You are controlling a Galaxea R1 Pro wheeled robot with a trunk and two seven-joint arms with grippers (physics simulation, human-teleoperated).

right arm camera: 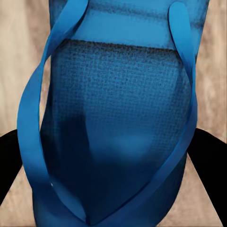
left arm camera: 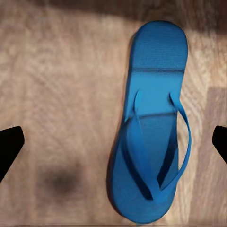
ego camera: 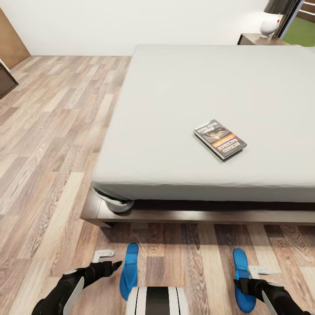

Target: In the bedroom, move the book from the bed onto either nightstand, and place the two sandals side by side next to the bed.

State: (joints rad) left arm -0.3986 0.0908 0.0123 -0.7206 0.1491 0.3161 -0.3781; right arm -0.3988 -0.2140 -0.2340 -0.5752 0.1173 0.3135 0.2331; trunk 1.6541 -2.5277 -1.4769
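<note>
The right end effector (right arm camera: 113, 156) straddles the right sandal (right arm camera: 116, 118), fingers spread beside its sole; whether they grip it I cannot tell. The left end effector (left arm camera: 113, 142) hangs released over floor and the left sandal (left arm camera: 151, 123). The head view adds the book (ego camera: 219, 138) on the bed (ego camera: 175, 109).

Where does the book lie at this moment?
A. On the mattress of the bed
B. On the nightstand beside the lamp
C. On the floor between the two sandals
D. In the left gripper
A: the book lies flat on the bed, near its front edge.
</note>
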